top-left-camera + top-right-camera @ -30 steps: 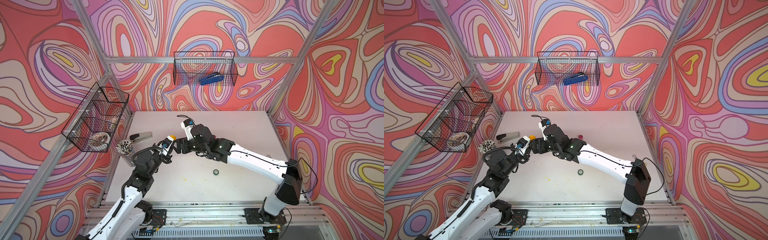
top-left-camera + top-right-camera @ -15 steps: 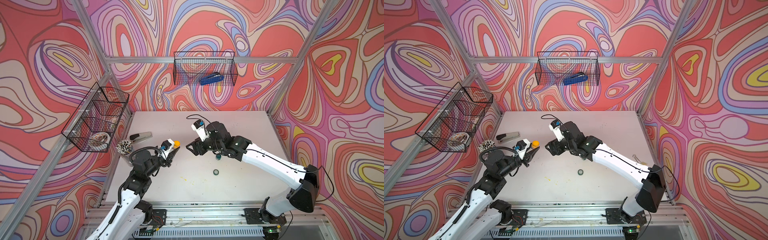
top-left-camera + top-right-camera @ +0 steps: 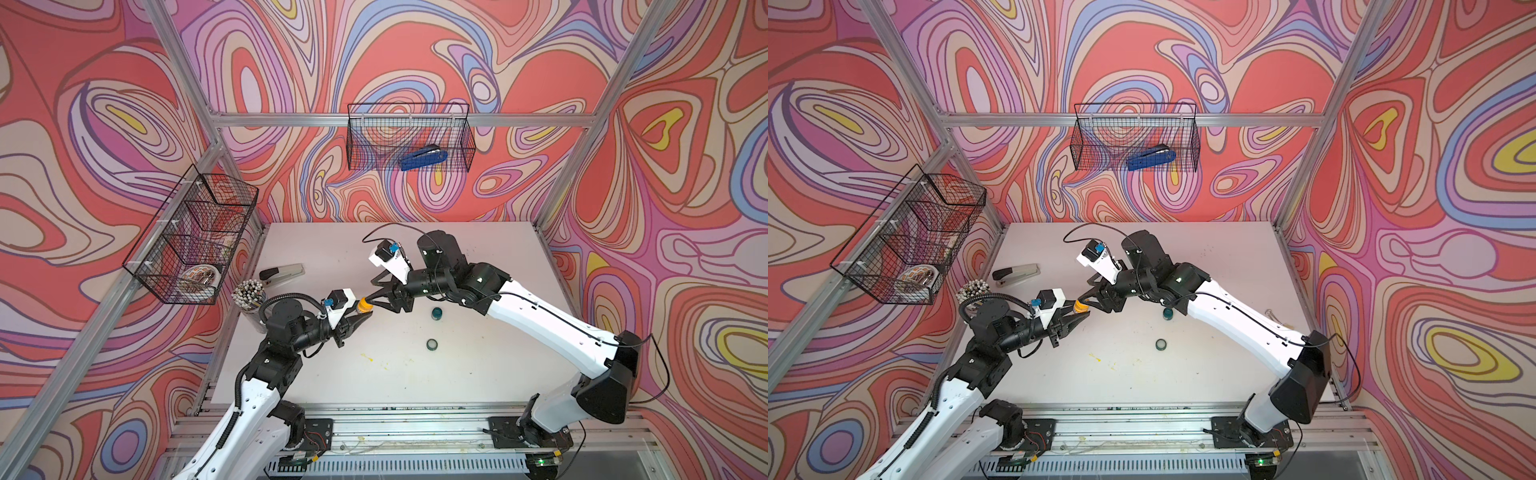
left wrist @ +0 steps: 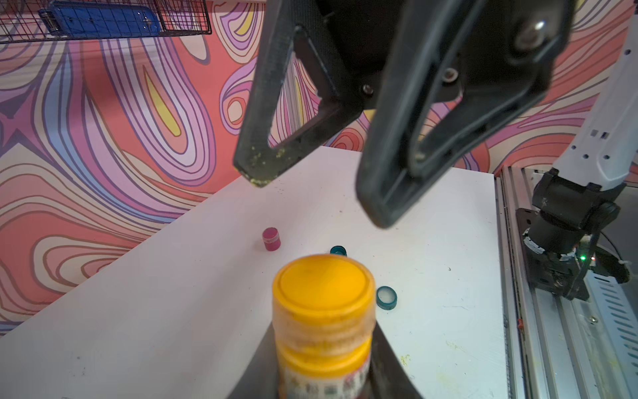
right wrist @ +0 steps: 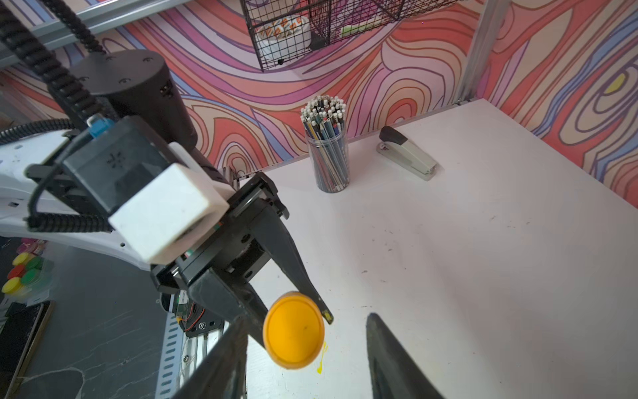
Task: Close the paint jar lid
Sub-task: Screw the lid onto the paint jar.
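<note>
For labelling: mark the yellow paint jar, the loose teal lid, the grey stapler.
yellow paint jar (image 4: pixel 322 285): left wrist view, lid top.
loose teal lid (image 3: pixel 432 344): a top view, centre.
grey stapler (image 5: pixel 412 159): right wrist view, body.

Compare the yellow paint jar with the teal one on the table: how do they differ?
The yellow paint jar is clamped in the left gripper, off the table and tipped sideways; the teal jar stands upright on the table, untouched. The yellow paint jar has its lid on; the teal jar looks open, with a teal lid lying apart from it. Both are small round jars.
</note>
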### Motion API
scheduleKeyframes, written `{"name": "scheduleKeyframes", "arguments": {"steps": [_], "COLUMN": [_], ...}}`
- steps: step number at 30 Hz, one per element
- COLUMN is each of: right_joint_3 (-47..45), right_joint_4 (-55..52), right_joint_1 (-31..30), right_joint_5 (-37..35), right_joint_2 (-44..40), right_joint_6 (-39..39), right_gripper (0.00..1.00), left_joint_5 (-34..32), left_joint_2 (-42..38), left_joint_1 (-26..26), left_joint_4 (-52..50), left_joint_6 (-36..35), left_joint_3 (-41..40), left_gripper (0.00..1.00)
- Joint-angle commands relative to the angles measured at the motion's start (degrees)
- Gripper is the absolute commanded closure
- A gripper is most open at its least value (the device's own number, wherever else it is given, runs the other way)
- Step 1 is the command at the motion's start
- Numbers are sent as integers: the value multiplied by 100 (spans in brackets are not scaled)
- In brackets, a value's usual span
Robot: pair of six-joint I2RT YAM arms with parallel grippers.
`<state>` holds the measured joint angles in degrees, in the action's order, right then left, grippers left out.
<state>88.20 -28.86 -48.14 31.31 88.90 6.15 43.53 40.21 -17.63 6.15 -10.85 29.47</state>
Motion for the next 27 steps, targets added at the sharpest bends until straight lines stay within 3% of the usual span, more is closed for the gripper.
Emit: {"name": "scheduleKeyframes", "arguments": {"steps": [1, 7, 18, 27], "right_joint_3": [161, 226, 210, 188], "right_joint_4": [-216, -409, -356, -297], "right_joint_1": [11, 8, 6, 13], "right_joint_5": [451, 562, 513, 460], "right_joint_2": [173, 290, 358, 410], "right_joint_6": [170, 193, 62, -16], "right_gripper": [44, 46, 59, 48], "left_joint_5": [178, 112, 29, -6], "left_joint_2": [-38, -48, -48, -22], "left_joint_1": [26, 27, 27, 27], "left_joint_4": [17, 68, 116, 152], "left_joint_6": [21, 13, 26, 5], "left_joint_3": [120, 105, 111, 120], "left_gripper": [76, 76, 76, 76]}}
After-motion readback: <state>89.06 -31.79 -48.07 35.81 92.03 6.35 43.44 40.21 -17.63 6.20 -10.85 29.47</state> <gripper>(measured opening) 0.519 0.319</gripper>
